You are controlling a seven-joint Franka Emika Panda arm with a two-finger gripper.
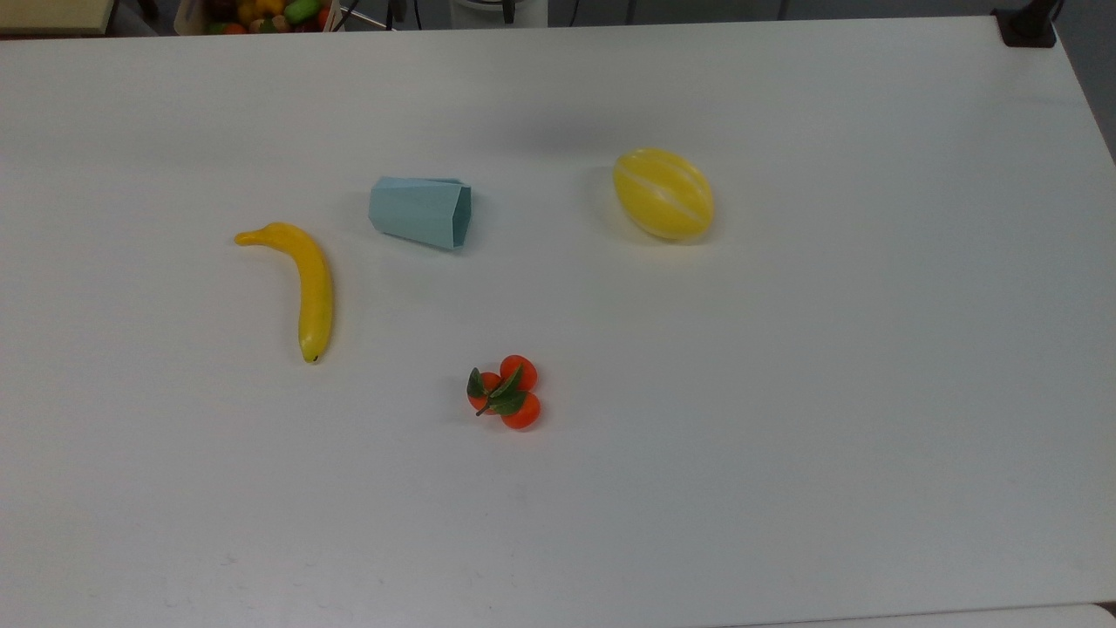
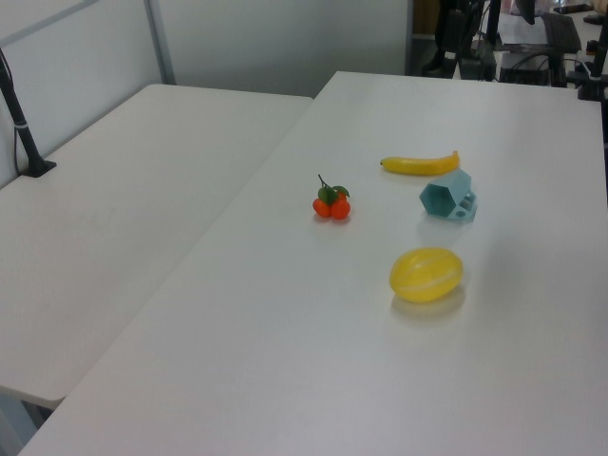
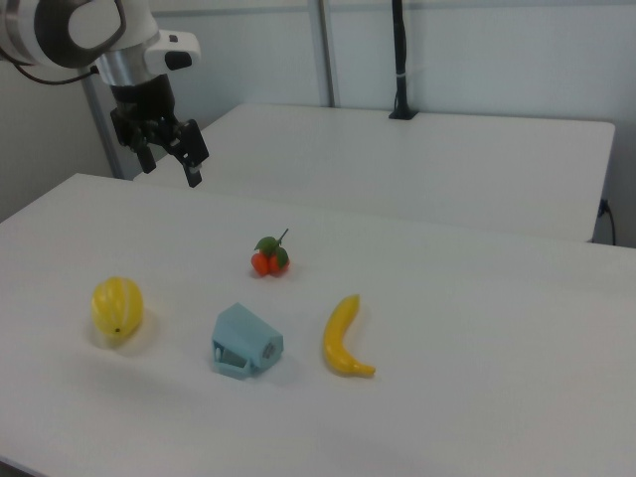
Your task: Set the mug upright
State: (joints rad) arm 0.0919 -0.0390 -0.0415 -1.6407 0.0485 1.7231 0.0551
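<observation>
In the top view, the mug [image 1: 419,212] lies on its side on the white table [image 1: 785,392], its wide hexagonal mouth turned toward the top view's right and its narrower base toward the top view's left. Taking the mug as the landmark: the banana [image 1: 301,281] lies to its left and a little nearer the bottom edge, apart from it; the yellow melon [image 1: 663,194] sits well off to its right at about the same height; the cluster of small red tomatoes with leaves [image 1: 506,392] lies well below it, slightly right.

In the left view, the mug [image 2: 448,197] shows its open hexagonal mouth toward the camera, with a handle on its right. The banana [image 2: 420,163] lies just behind the mug, the melon [image 2: 426,274] in front of it, the tomatoes [image 2: 332,201] to its left.

In the right view, the mug [image 3: 243,341] rests on its side with the handle on the table. The gripper [image 3: 172,162] hangs high above the table, far up and left of the mug, its two fingers spread apart and holding nothing. The melon [image 3: 117,307] is left of the mug, the banana [image 3: 343,337] just right, the tomatoes [image 3: 269,257] behind.
</observation>
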